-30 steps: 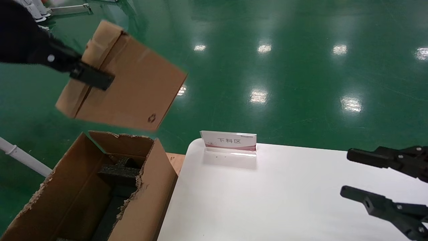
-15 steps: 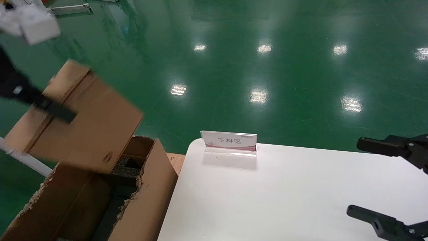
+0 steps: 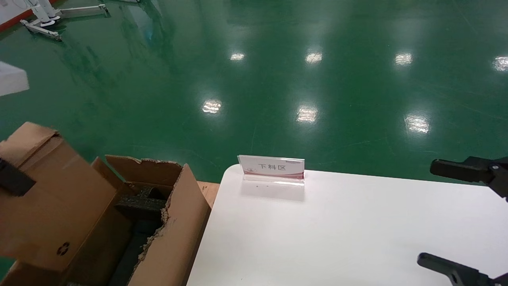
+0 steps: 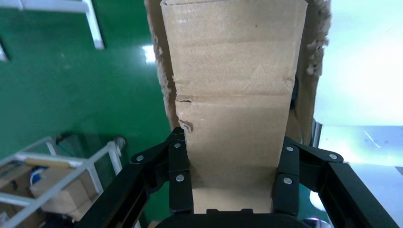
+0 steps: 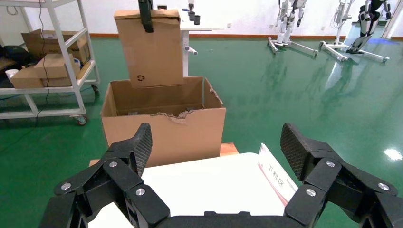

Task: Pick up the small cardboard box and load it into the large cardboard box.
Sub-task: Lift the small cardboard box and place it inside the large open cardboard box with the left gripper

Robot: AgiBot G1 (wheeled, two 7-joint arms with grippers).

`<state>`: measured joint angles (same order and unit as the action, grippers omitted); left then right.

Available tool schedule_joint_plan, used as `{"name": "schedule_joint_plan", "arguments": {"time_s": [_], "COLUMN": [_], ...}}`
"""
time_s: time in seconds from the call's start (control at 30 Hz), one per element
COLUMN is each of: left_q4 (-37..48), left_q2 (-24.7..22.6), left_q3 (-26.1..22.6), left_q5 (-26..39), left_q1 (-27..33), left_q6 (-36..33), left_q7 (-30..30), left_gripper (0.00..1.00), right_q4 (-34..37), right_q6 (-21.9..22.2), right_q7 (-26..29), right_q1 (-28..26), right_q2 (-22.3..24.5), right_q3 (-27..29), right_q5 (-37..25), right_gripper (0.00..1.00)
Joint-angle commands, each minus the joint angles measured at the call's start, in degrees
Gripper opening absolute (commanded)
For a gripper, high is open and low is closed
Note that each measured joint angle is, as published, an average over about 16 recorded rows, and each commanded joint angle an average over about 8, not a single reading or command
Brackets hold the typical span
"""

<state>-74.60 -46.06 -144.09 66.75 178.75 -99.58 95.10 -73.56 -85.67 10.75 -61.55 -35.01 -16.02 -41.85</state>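
Observation:
My left gripper (image 4: 233, 142) is shut on the small cardboard box (image 3: 51, 206), a flat brown box with a dark round logo near its lower corner. One black finger (image 3: 12, 180) shows on its face at the left edge of the head view. The box hangs upright over the left side of the large cardboard box (image 3: 178, 222), its lower edge at about rim level (image 5: 151, 47). The large carton (image 5: 161, 128) has torn top edges and black foam (image 3: 141, 204) inside. My right gripper (image 5: 218, 142) is open and empty over the white table's right side (image 3: 426, 212).
A white table (image 3: 317, 238) stands right of the carton, with a small upright sign (image 3: 272, 169) at its back edge. A wooden board (image 3: 207, 190) lies under the carton. A shelf cart with boxes (image 5: 47, 66) stands beyond it on the green floor.
My left gripper has carried the small box to the left and slightly down, from just above the carton to hanging at its opening. My right gripper has opened wider.

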Motion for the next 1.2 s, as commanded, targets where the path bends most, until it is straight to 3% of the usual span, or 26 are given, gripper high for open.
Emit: {"name": "schedule_joint_plan", "arguments": {"time_s": [0.03,0.6,1.2], "left_q4": [1.09,6.02,8.78], "left_q2": [-0.31,9.34,14.56], "left_q3": [-2.3,-6.6,-6.88], "left_q5": [-0.69,1.22,1.35], "left_q1": [0.46,-4.12,-16.81], "left_q6": [-0.06,6.49,15.74], "left_q7": [-0.93,-10.96,-12.91], "left_gripper": [0.0,0.0,0.0], "right_q4": [0.0,0.0,0.0], "right_q6": [0.0,0.0,0.0], "right_q7": [0.0,0.0,0.0], "right_q1": [0.0,0.0,0.0], "right_q2": [0.0,0.0,0.0], "right_q3": [0.0,0.0,0.0], "right_q5": [0.0,0.0,0.0], "right_gripper": [1.0,1.0,1.0]}}
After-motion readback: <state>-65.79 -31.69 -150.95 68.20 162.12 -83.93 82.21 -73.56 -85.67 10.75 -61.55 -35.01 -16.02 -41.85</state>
